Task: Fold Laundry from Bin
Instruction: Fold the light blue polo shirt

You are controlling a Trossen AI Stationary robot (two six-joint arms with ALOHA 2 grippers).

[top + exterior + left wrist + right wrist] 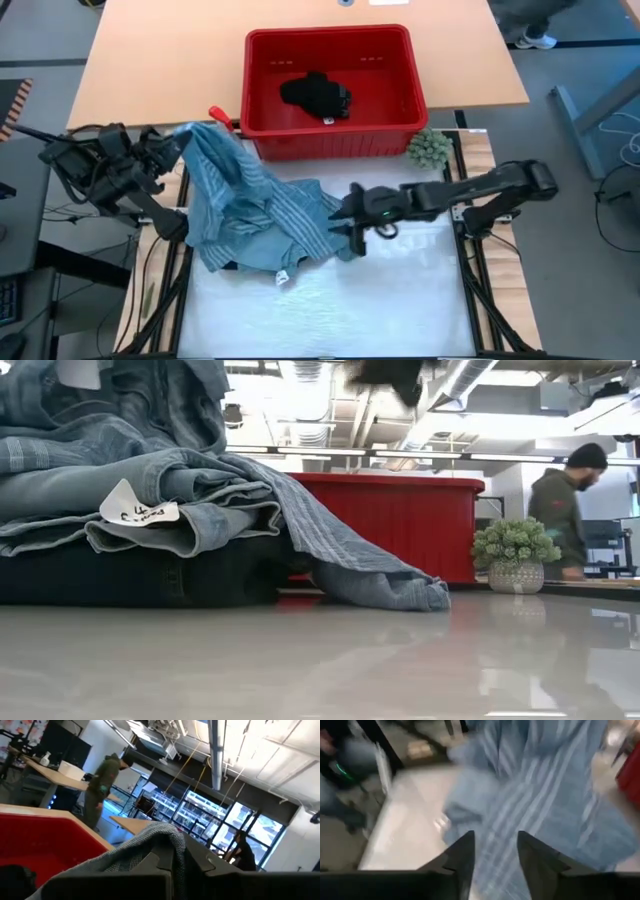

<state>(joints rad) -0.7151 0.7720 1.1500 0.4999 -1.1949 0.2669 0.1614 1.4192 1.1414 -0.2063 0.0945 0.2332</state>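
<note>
A red plastic bin [335,90] sits at the far side of the surface [400,300], and only a small black garment [315,93] lies inside it. The rest of the laundry is out: a rumpled heap in front of the bin, with a blue-white striped shirt [300,215] draped over light blue denim jeans [150,495] and a dark navy piece [140,575] at the bottom. The lower pieces in the heap look folded already, so the task seems partly done: the bin nearly emptied, more folding still to come. The left gripper [185,135] is raised at the heap's left end, its fingers clenched on a bunch of grey-blue fabric that hangs down from it. The right gripper [352,222] hovers at the heap's right edge, its fingers [462,852] parted over striped cloth, grasping nothing. A small potted plant [430,148] stands beside the bin. A person [565,510] stands in the room beyond.
</note>
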